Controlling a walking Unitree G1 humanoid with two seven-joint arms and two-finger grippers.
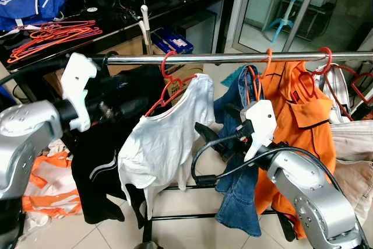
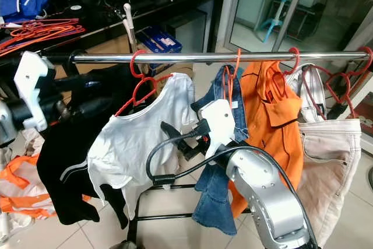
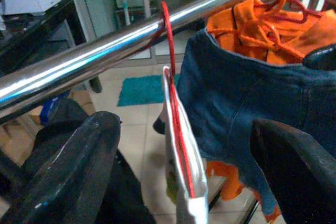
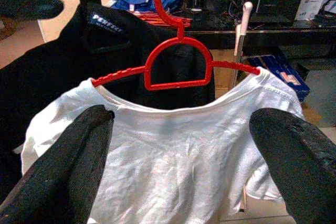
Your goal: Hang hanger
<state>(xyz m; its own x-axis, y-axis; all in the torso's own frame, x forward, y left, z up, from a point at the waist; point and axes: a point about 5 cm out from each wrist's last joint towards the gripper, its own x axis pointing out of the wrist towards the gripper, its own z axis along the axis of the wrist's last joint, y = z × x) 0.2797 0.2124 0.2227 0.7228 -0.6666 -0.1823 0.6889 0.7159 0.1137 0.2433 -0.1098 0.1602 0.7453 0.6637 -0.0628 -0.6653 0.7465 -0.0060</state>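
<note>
Pale floor tiles [image 1: 175, 202] lie under a shiny chrome rail [image 1: 233, 58]. Left gripper [image 3: 184, 182] gapes wide beside it. A red plastic hanger [image 4: 177, 64], hooked on, carries a crumpled white T-shirt [image 1: 163, 144]; right gripper [image 4: 178, 161] spreads wide before it.

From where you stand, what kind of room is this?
Probably a cluttered home or workroom: clothes hang on a shiny metal rail, a black desk holds loose orange hangers, and the floor is pale tile.

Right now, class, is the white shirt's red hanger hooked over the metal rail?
Yes, the red hanger hooks over the rail.
</note>
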